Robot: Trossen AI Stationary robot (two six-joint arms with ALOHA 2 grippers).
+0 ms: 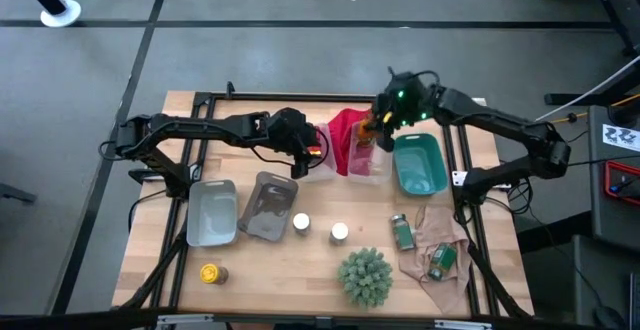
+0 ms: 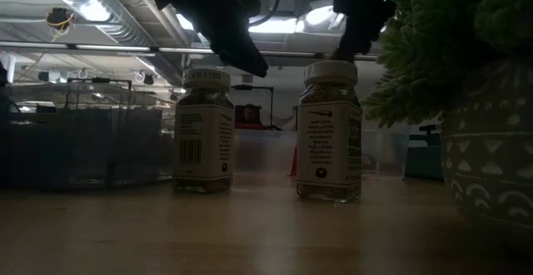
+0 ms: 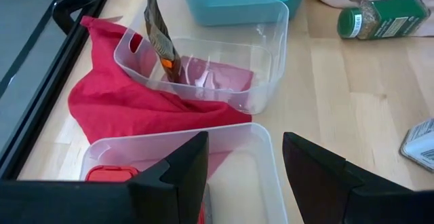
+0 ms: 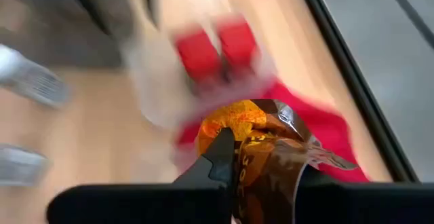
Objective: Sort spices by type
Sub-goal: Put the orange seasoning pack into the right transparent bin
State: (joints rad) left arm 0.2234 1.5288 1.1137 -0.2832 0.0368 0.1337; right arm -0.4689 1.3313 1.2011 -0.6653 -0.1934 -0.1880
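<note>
A brown and orange spice packet (image 3: 161,37) hangs from my right gripper (image 1: 376,127), which is shut on it above a clear bin (image 3: 261,81) that rests on the red cloth (image 3: 102,95). My left gripper (image 3: 244,176) stands open with nothing between its fingers, over a nearer clear bin (image 1: 322,165) holding two red-lidded containers (image 3: 112,174). Two white-topped jars (image 1: 301,222) (image 1: 339,232) stand upright on the table. Green jars (image 1: 402,233) (image 1: 442,260) lie at the right, and a yellow-capped jar (image 1: 209,273) lies at the near left. My right gripper pinches the packet's upper end (image 4: 261,149) between its two fingers, coming slanting down from above. The packet hangs tilted below the fingers, and its lower end (image 3: 171,68) dips inside the clear bin; whether it touches the bin's floor I cannot tell.
A teal bin (image 1: 418,163) sits right of the clear bins. Two grey bins (image 1: 212,212) (image 1: 268,207) lie at the left. A spiky green plant (image 1: 365,275) stands near the front edge, and a beige cloth (image 1: 430,240) lies under the green jars.
</note>
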